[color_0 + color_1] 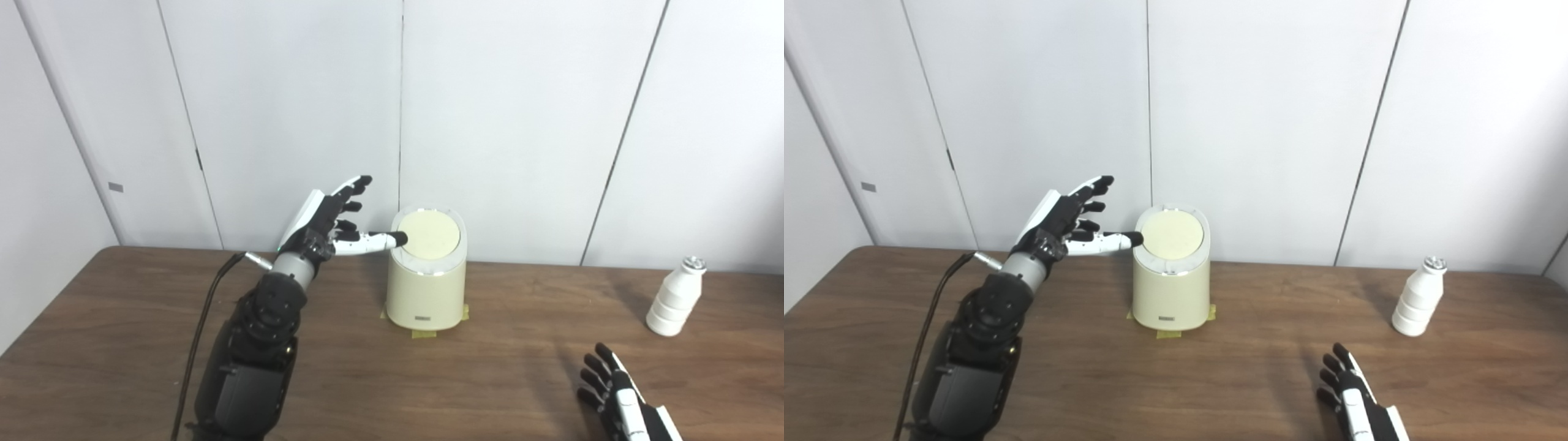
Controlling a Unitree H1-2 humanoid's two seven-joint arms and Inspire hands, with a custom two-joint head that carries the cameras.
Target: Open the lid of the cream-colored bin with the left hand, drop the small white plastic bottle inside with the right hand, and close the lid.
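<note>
The cream-colored bin (425, 288) stands upright at the middle of the table, taped down at its base. Its round lid (430, 235) lies flat and shut. My left hand (331, 223) is open, raised just left of the bin, with its thumb tip close to the lid's left rim. The small white plastic bottle (675, 297) stands upright at the far right of the table. My right hand (615, 392) is open and empty, low near the table's front edge, well short of the bottle.
The brown wooden table (153, 343) runs across the view, with its left edge visible. White wall panels (294, 110) stand close behind the bin. A black cable (202, 318) runs along my left arm.
</note>
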